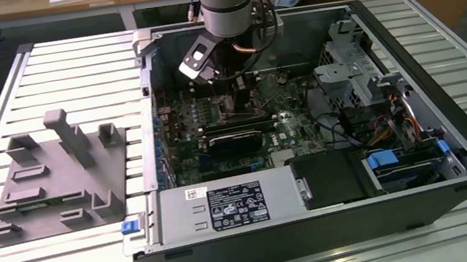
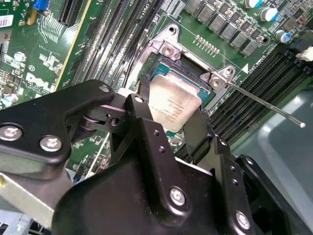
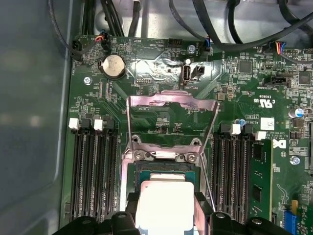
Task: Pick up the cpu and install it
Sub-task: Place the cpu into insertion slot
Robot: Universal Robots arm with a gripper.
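Closest in, the gripper has its fingers closed on two opposite edges of the cpu, holding it over the open socket. Beyond, the socket's metal frame stands hinged up, with memory slots on either side on the motherboard. Farther out, in the exterior view, the arm reaches down into the open computer case, and a grey fixture lies beside it.
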